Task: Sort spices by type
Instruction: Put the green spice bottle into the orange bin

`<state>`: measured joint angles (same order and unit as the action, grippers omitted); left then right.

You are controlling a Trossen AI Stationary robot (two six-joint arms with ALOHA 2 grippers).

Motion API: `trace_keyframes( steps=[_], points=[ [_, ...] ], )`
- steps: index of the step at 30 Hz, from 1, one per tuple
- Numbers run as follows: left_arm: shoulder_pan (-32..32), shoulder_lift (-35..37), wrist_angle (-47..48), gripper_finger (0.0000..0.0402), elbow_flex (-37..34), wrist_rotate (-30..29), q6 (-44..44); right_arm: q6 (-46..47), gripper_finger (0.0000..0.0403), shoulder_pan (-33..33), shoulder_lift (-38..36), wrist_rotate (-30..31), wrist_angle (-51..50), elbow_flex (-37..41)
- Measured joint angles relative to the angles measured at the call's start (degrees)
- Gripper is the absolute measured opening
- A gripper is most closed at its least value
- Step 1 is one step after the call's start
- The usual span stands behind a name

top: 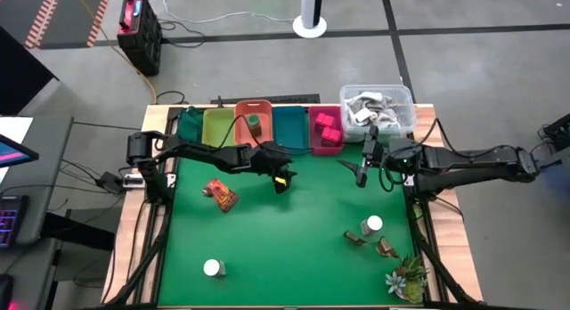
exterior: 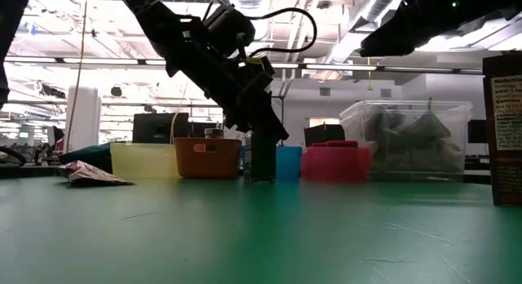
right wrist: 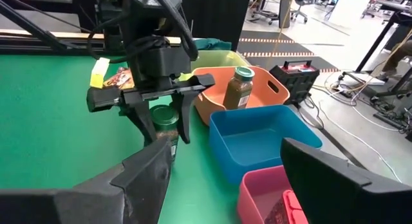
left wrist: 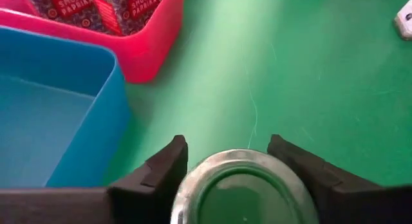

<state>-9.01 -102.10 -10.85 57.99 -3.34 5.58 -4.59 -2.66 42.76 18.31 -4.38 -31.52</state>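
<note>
The left gripper (top: 280,178) stands over the green mat in front of the row of bins, its two dark fingers (left wrist: 168,165) set either side of a small green-capped glass jar of brown spice (right wrist: 165,124) that stands upright on the mat; the jaws are part-way in, close along the jar's sides, but whether they press on it cannot be told. That jar sits just in front of the blue plastic bin (top: 290,127), near the pink plastic bin (top: 325,130) that holds small smoked paprika boxes. A second green-capped jar (top: 255,123) stands inside the orange plastic bin (top: 253,125), with a yellow-green bin (top: 217,126) beside it. The right gripper (top: 363,175) hangs above the mat near the clear plastic tub (top: 378,110), jaws spread wide and holding nothing. A red-orange crinkly sachet (top: 220,194) lies on the mat near the left arm. One white-capped round jar (top: 214,268) stands near the front left; another (top: 372,225) stands at the front right among brown sachets (top: 385,248), close to a small green spiky plant (top: 406,278).
</note>
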Motion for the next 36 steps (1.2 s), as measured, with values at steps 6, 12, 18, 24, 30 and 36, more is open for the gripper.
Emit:
trace_keyframes(
  steps=[6, 12, 18, 24, 30, 36],
  points=[
    [0.0, 4.1, 3.8, 0.0182, -0.1, 2.2, -1.1, 0.4, 0.0317, 0.0, 0.0, 0.0, -0.1, 0.0],
    [-1.6, 15.8, 10.6, 0.0182, -0.1, -3.6, -5.7, 0.3, 0.0317, 0.0, 0.0, -0.1, -0.2, 0.0],
    [-3.8, 24.0, 14.5, 0.0182, -0.6, -10.5, -9.4, 0.3, 0.0317, 0.0, 0.0, -0.1, 0.1, 0.0],
    [-7.3, 25.4, 8.2, 0.0183, -6.7, -13.0, -9.8, 0.5, 0.0317, 0.0, 0.9, -0.2, 1.0, -0.1],
    [-12.3, 25.1, -4.1, 0.0184, -13.2, -13.5, -9.8, 0.1, 0.0317, 0.0, 4.1, -0.3, 3.7, -0.1],
    [-15.3, 25.1, -6.6, 0.0185, -15.8, -13.2, -8.0, -0.6, 0.0317, 0.0, 5.7, -0.3, 5.2, -0.1]
  ],
)
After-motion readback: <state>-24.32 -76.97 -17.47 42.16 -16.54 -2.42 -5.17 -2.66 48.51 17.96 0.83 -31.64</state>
